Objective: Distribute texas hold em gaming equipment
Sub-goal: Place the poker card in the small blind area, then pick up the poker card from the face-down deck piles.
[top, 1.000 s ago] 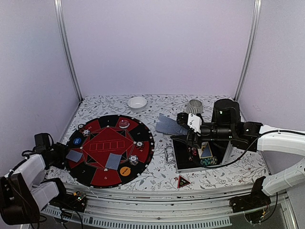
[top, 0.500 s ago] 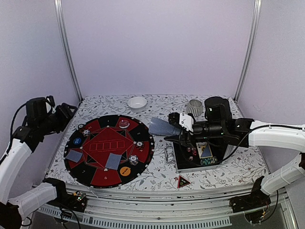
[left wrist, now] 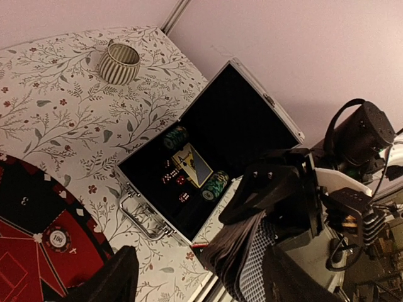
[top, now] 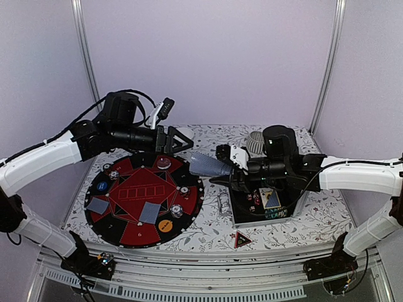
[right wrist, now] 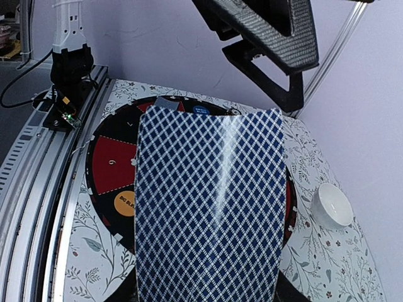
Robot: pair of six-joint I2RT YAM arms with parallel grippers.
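A stack of cards (top: 206, 165) is gripped in the right gripper (top: 221, 167), up in the air between the round mat (top: 126, 229) and the open case (top: 242, 211). The left gripper (top: 178, 142) is spread wide, empty, near the cards.

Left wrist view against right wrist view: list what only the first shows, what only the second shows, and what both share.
Only the left wrist view: the ribbed grey cup, the open case holding chip stacks, and the right gripper clamping the cards. Only the right wrist view: the white bowl, the orange disc, the blue disc and the open left gripper. Both: the patterned-back playing cards, the round red-and-black mat and the floral tabletop.
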